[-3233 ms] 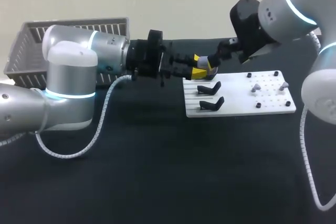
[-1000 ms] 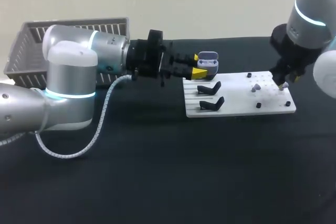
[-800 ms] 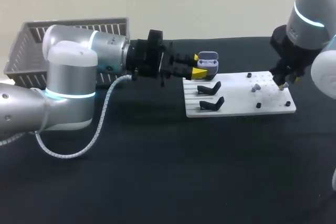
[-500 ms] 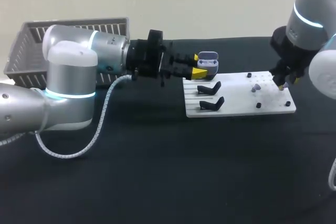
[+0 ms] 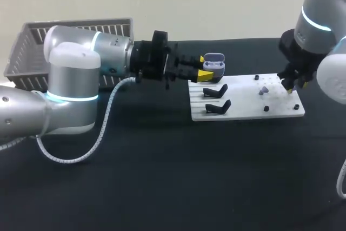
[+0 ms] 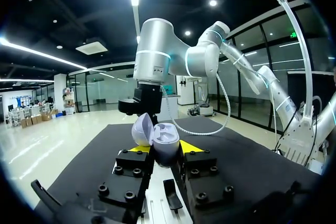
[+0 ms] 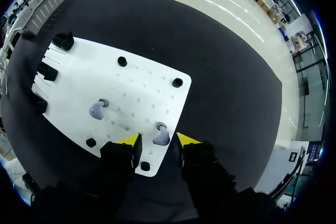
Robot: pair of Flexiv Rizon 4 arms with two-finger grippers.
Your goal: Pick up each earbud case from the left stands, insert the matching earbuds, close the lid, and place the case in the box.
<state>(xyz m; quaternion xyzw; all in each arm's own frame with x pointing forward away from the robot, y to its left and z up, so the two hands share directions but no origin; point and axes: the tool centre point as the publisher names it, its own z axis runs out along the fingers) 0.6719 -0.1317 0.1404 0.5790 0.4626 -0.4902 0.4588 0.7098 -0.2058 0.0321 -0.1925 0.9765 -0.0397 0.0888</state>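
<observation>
Over the right end of the white board (image 7: 142, 85), my right gripper (image 7: 157, 141) hangs with its fingers parted. One pale earbud (image 7: 161, 136) stands between them but, as far as I see, is not touched. I judge this earbud very light, hard, smooth and rounded, so it can slip; I would pinch its thick body, not the thin stem. Just beyond the board's far edge, near its left corner, my left gripper (image 5: 207, 72) is closed on the lower half of the earbud case (image 6: 157, 141), with the lid open. The case seems stiff plastic with a delicate hinge. No writing on them is readable to me.
</observation>
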